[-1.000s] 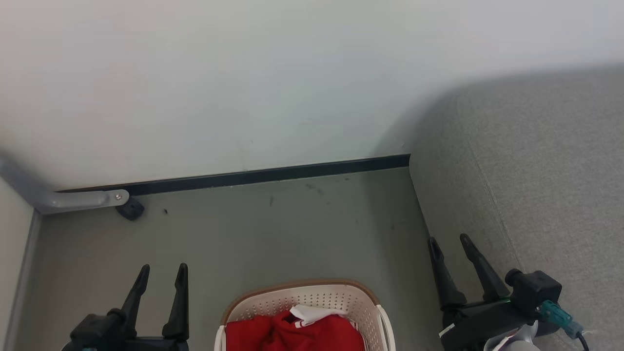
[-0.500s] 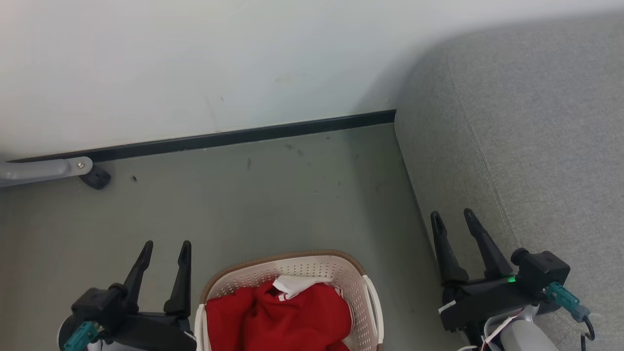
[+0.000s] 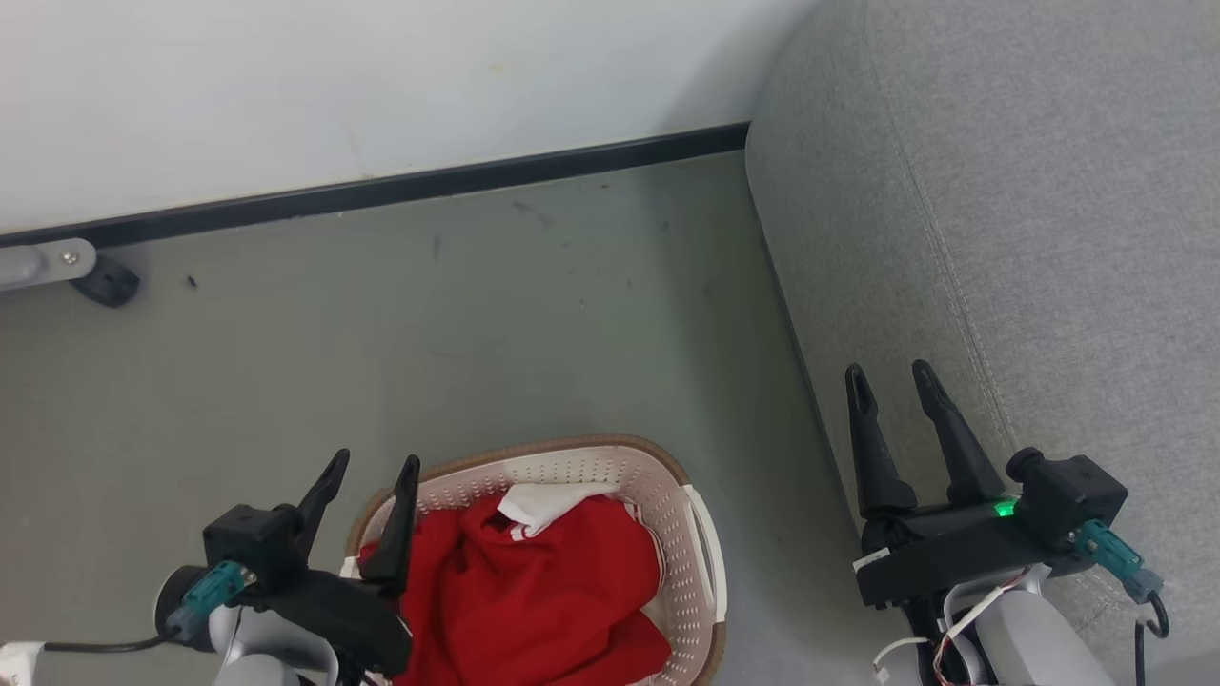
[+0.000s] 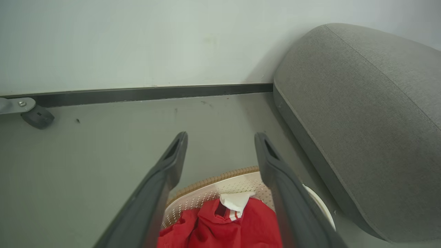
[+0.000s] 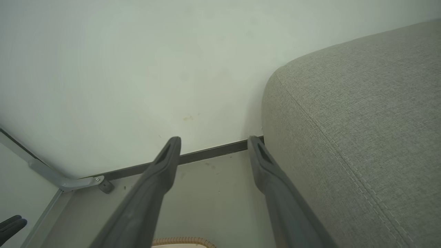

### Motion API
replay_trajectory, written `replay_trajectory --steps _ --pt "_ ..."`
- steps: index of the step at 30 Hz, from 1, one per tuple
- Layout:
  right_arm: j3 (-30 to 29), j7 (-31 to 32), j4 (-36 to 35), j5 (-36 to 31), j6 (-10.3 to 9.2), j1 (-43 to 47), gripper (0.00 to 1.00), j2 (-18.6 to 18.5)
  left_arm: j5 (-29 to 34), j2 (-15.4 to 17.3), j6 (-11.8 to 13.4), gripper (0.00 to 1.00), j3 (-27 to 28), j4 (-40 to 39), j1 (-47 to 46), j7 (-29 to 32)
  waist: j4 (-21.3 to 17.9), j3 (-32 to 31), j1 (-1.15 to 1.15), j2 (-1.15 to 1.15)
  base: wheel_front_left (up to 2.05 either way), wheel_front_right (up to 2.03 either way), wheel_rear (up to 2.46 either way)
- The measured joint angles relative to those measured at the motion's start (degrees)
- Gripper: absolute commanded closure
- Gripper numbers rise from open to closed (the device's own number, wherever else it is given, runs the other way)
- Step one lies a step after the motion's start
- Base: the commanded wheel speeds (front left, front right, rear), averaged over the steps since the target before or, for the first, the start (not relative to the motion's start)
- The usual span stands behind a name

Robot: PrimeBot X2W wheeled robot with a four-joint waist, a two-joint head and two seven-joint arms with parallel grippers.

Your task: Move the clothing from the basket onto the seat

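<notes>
The fingers (image 3: 396,524) on both arms are spread apart and hold nothing. The right gripper (image 3: 888,370) hangs by the edge of the big grey seat (image 3: 1001,191). The basket (image 3: 667,495) sits on the floor (image 3: 477,362) beside the seat, with the left gripper (image 3: 376,459) at its left rim. The red clothing (image 3: 553,581) lies scrunched up inside. It looks soft, light and floppy, so I would pinch a thick fold on top.

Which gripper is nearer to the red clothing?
Left. The left gripper is at the basket's left rim, one finger overlapping the clothing in the head view. The right gripper is by the seat's edge, apart from the basket.
</notes>
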Motion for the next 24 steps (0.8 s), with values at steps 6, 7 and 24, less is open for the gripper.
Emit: replay_trajectory --steps 6,7,24 --pt "0.0 0.0 -0.9 -0.7 -0.16 -0.3 0.00 0.5 0.0 0.0 -0.4 0.00 -2.2 3.3 -2.4 2.0 -1.2 2.9 0.00 0.00 0.00 0.00 0.00" --pt "0.0 0.0 -1.1 -0.9 -0.16 -0.3 0.00 0.5 0.0 -0.1 -0.4 0.00 -2.5 4.0 -2.8 2.5 -1.4 3.4 0.00 0.00 0.00 0.00 0.00" --pt "0.3 -0.4 -4.3 -2.0 -0.93 -3.6 0.00 1.2 0.7 -0.5 -0.5 0.00 -8.7 11.8 -10.9 6.4 -4.2 12.0 -0.01 0.00 0.00 0.00 0.00"
